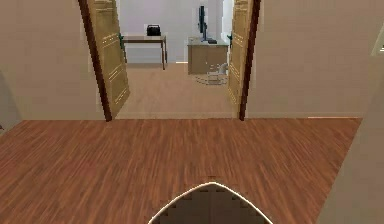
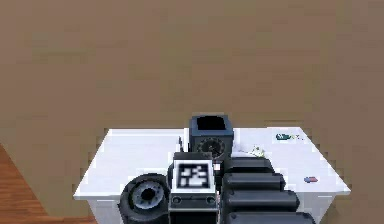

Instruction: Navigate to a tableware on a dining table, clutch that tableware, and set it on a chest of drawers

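Note:
In the arm side view the dark arm (image 2: 250,195) rises from the bottom edge over a white furniture top (image 2: 125,160). A white marker square (image 2: 195,178) sits at its end, with a dark box-shaped part (image 2: 211,134) behind it. The gripper (image 2: 146,198) is beyond the marker square. Its far end is not clear, so I cannot tell whether it holds anything. A small green-and-white thing (image 2: 283,134) and a tiny dark thing (image 2: 310,180) lie on the white top. In the forward view, a wooden table (image 1: 143,40) with a black object (image 1: 154,31) stands in the far room.
The forward view has a doorway with two open wooden doors (image 1: 108,55) (image 1: 240,55) and wood floor (image 1: 150,150) leading through. Beyond stand a light wooden cabinet (image 1: 205,55) and a pale wire-like thing (image 1: 216,73). A brown wall (image 2: 190,60) rises behind the white top.

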### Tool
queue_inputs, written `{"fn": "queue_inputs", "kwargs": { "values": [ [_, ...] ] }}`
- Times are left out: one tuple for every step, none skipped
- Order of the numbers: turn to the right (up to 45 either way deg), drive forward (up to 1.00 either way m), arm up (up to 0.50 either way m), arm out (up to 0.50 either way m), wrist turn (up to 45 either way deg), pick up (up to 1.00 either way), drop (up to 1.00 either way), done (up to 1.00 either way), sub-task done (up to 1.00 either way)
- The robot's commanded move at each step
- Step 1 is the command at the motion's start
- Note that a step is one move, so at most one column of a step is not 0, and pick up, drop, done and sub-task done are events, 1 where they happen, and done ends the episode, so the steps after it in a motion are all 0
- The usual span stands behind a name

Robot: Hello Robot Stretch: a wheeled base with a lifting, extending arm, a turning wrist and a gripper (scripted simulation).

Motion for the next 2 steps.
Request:
{"fn": "queue_inputs", "kwargs": {
  "values": [
    [0.0,0.0,0.0,0.4,0.0,0.0,0.0,0.0,0.0],
    [0.0,0.0,0.0,0.0,45.0,0.0,0.0,0.0,0.0]
  ]
}}
